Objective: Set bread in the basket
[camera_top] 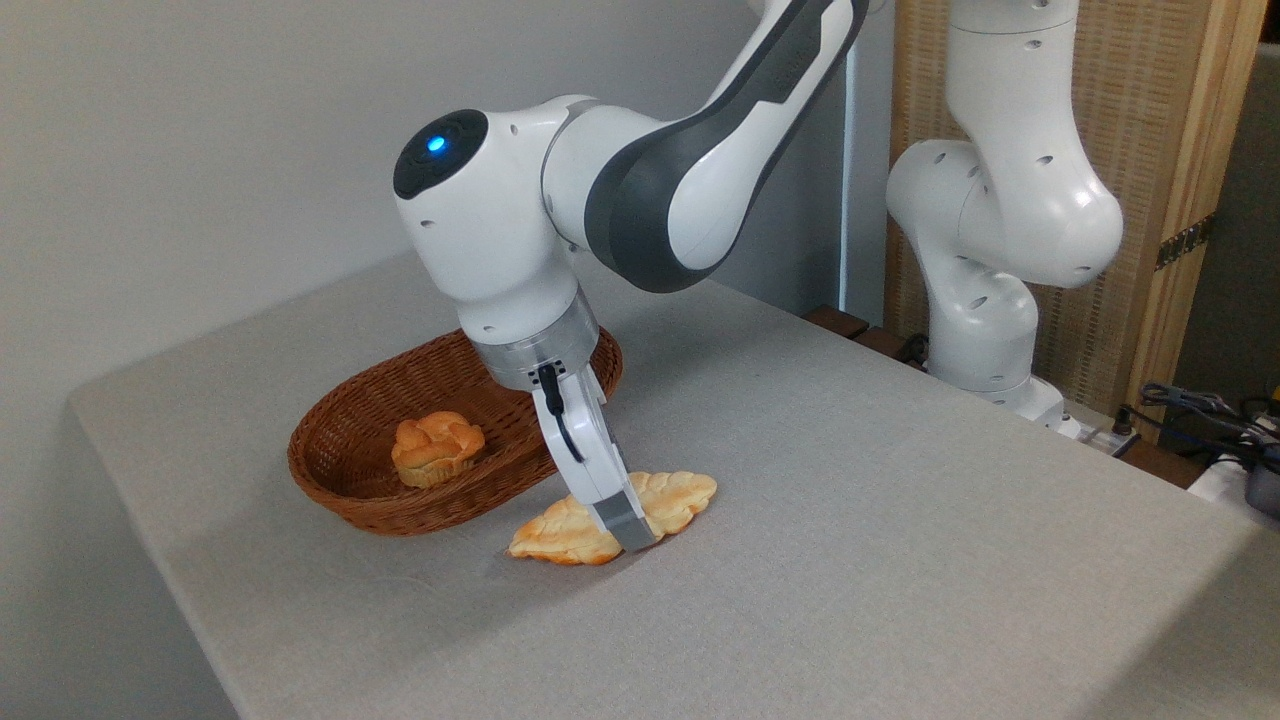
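Golden bread (570, 530) lengthwise lower-left to upper-right

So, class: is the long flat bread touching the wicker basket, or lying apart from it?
Apart. The camera view shows a strip of bare table between the bread and the basket wall.

The bread (570, 532) is a long, flat, leaf-shaped braided loaf, pale golden with browned lobed edges. It lies flat on the grey tablecloth, its length running from lower left to upper right, just beside the basket's near right rim, outside it. The basket (352, 490) is an oval, shallow, reddish-brown wicker one standing upright on the table, to the left of the loaf.
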